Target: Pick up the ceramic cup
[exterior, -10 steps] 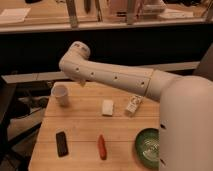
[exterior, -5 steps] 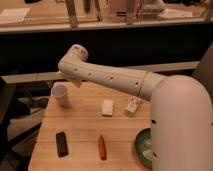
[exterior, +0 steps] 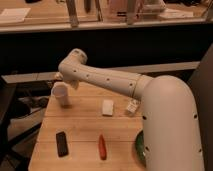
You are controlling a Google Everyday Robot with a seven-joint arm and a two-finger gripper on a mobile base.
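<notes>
White ceramic cup (exterior: 61, 94): small, round, plain, no handle showing. It stands upright at the far left corner of the wooden surface (exterior: 82, 127), close to the left edge. Nothing touches it.

Gripper (exterior: 60, 78): at the end of the white arm (exterior: 105, 80), just above the cup's rim and largely hidden by the arm's last joint. It is spread open.

Other holdings on the surface:
- white block (exterior: 107, 107), well apart from the cup, toward the middle;
- white labelled bottle (exterior: 132, 106), just right of the block, partly behind the arm;
- black flat item (exterior: 62, 143), near the front left;
- red-orange stick-shaped item (exterior: 102, 146), front middle;
- green dish (exterior: 139, 148), at the right, partly hidden by the robot's body.

Step in hand, as judged: final approach, with the grasp not yet made.

Handling notes, as judged:
- Centre over the mouth or straddle the wall before lowering.
- Descend straight, since a sideways nudge could push the cup off the left edge.
- Glazed ceramic is likely slick and rigid, so close firmly low on the tapering body or across the rim.
- Lift vertically before any travel.
</notes>
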